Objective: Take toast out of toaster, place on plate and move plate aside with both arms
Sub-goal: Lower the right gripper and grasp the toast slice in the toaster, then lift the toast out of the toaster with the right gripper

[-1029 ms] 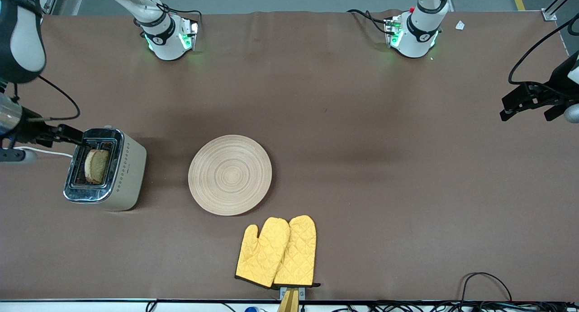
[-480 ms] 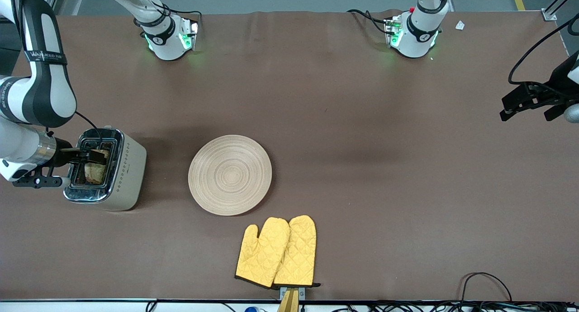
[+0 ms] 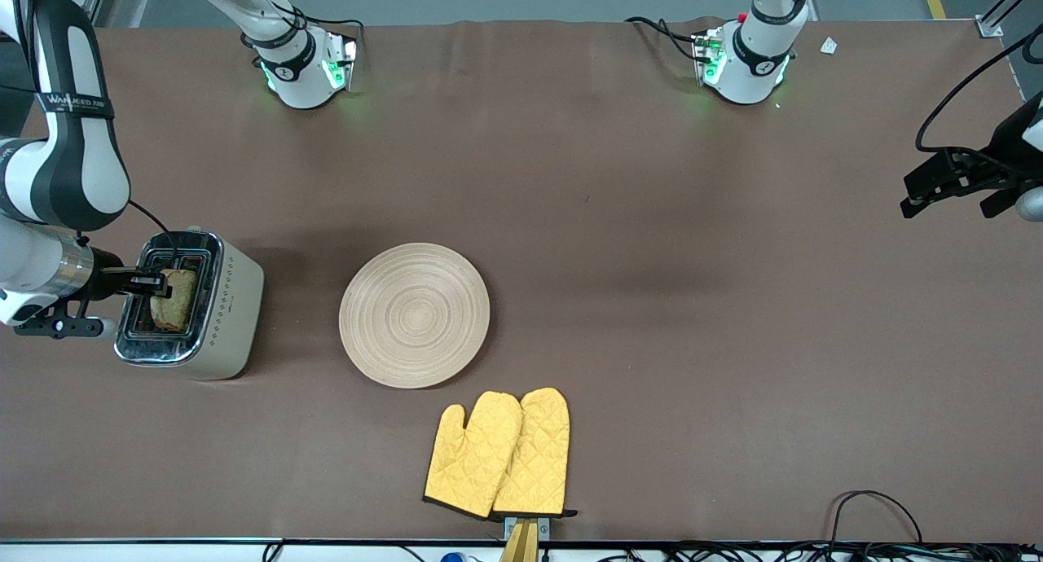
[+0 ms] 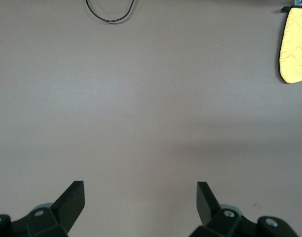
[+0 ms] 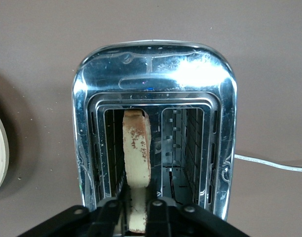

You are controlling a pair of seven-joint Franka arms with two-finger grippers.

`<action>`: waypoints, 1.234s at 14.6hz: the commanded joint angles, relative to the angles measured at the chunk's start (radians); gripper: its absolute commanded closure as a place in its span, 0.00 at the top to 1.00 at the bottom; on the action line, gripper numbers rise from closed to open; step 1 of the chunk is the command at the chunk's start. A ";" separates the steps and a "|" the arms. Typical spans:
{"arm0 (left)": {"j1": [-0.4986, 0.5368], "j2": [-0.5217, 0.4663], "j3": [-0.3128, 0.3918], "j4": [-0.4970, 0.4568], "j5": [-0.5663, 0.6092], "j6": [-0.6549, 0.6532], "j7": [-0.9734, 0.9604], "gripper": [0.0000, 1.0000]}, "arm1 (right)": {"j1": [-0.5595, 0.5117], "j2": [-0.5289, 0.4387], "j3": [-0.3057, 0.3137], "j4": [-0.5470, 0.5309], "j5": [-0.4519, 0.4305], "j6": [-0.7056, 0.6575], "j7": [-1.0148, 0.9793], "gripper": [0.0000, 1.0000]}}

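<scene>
Clearly the toaster point(image 3: 191, 305) is the anchor of the scene: it stands on the brown surface point(image 3: 652, 301) toward the right arm's end, cream sided with a chrome top. It looks heavy enough, by my judgement, to stay put while a slice is drawn upward. Beside the toaster, toward the middle of the surface, lies the plate point(image 3: 414, 314), bare, and a pair of yellow oven mitts point(image 3: 499, 454) lies nearer the front camera than the toaster and the plate. The toast point(image 5: 136, 163) stands on edge in one slot of the toaster, its upper edge risen above the chrome rim. I judge it light, stiff yet brittle and crumbly, so the exposed top edge is the place to take it, pinched across its flat faces with modest pressure. The right hand point(image 5: 137, 210) is over the toaster and clenched on that upper edge, one finger on each face. The left hand point(image 4: 140, 197) hangs released, fingers spread, over bare surface well apart from the toaster, waiting.
</scene>
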 commanded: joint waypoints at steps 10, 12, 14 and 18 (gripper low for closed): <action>0.003 -0.005 -0.001 0.003 0.005 -0.006 0.003 1.00 | 0.062 -0.080 0.019 0.139 0.005 -0.195 0.027 0.00; 0.003 -0.005 -0.001 0.003 0.005 -0.006 0.003 1.00 | 0.122 -0.075 0.019 0.139 0.025 -0.168 0.069 0.00; 0.003 -0.003 -0.001 0.003 0.005 -0.006 0.005 1.00 | 0.170 -0.071 0.018 0.135 0.062 -0.148 0.127 0.00; 0.010 -0.003 0.002 0.002 0.005 -0.006 0.009 1.00 | 0.294 -0.036 0.018 0.116 0.071 -0.038 0.276 0.00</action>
